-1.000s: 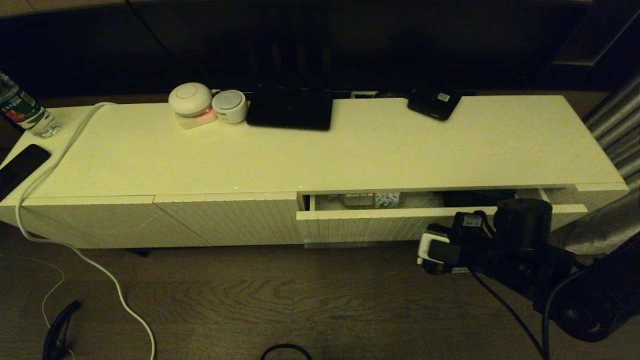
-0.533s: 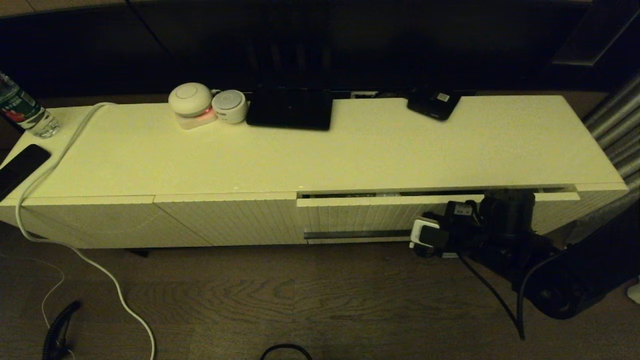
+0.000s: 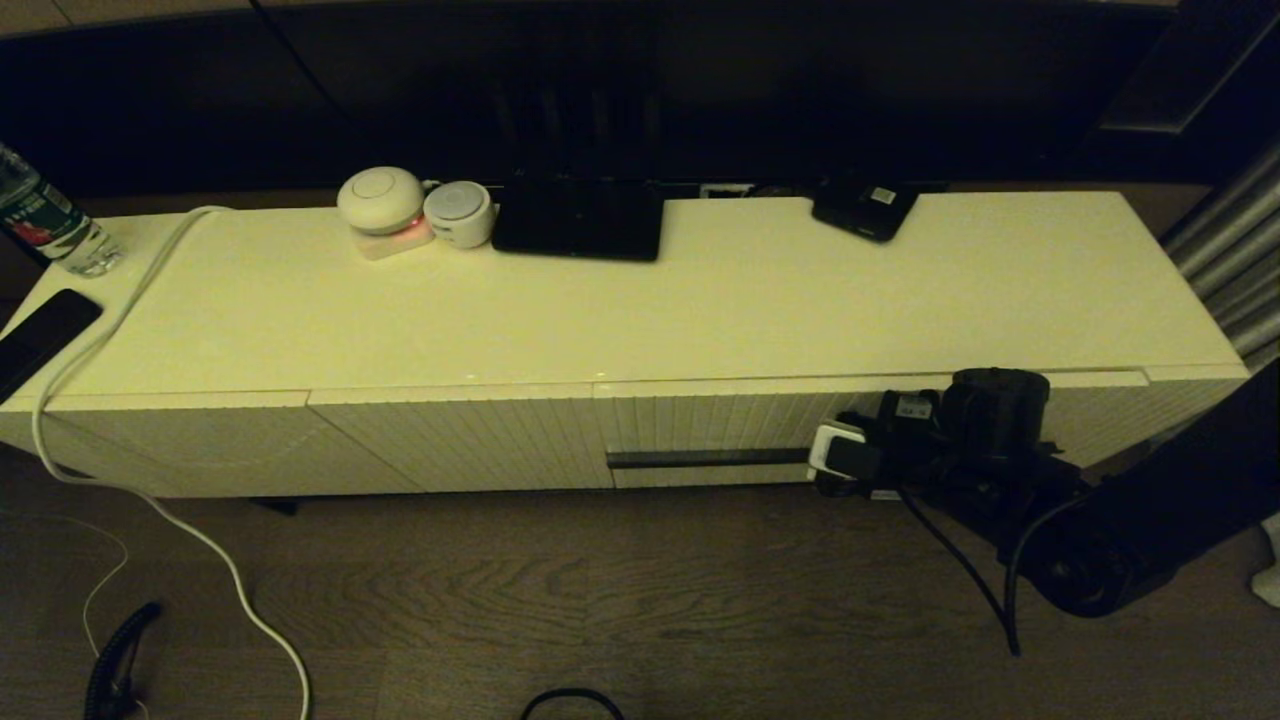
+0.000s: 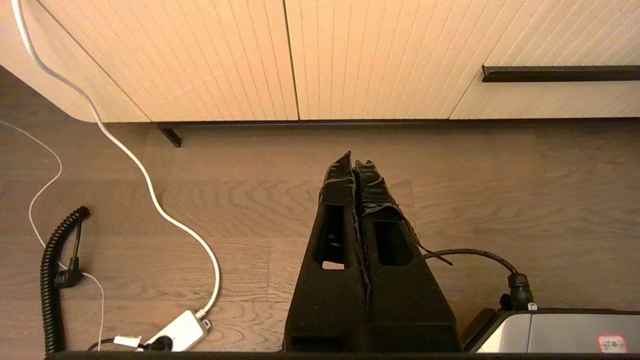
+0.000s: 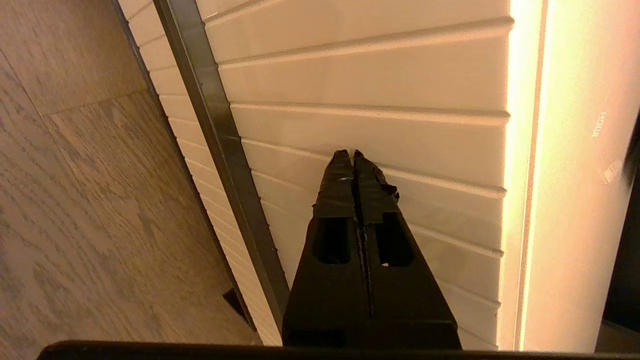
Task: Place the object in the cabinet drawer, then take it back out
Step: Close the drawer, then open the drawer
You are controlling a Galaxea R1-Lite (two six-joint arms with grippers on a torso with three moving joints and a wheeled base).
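Right gripper (image 5: 353, 155), fingers pressed together and empty, tips against the ribbed front of the cabinet drawer (image 3: 720, 425), lower right of centre in the head view. The cream drawer looks fully shut, dark handle strip (image 3: 705, 459) along its lower edge. Likely next: pulling back away from the cabinet. Left gripper (image 4: 356, 165) hangs closed above the floor.
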